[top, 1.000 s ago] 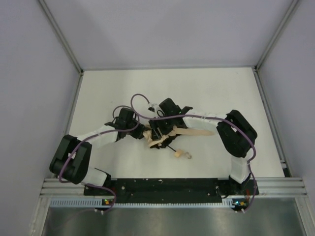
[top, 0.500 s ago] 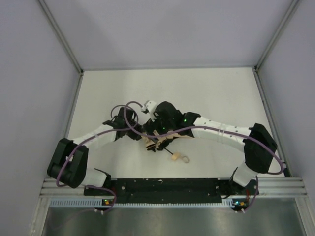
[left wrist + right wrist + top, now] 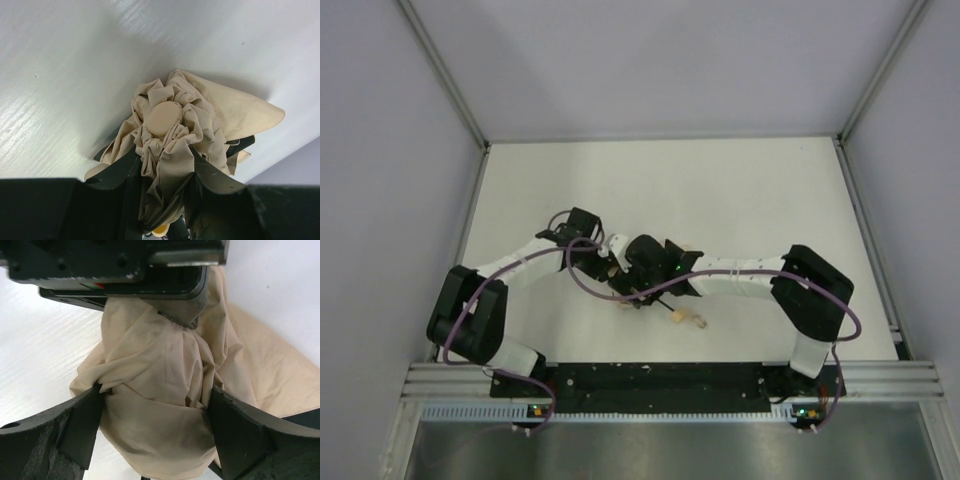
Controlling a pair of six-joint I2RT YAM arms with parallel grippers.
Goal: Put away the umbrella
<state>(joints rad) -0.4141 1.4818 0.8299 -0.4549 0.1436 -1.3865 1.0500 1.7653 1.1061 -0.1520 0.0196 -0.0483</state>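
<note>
The left gripper (image 3: 164, 154) is staying clenched on the umbrella (image 3: 164, 117), gripping the canopy just behind its cap. The right gripper (image 3: 155, 392) is now closing, spread wide astride the same bundle. Since a second ago the canopy is bunching tighter under both wrists at the middle of the table (image 3: 740, 190); the handle (image 3: 689, 319) is lying nearly where it was.

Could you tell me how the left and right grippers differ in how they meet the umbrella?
The left gripper pinches a narrow bunch of the umbrella close to its round cap; the right gripper stands wide, straddling a much bulkier bundle, grip unclear. Both have tan fabric between their jaws.
</note>
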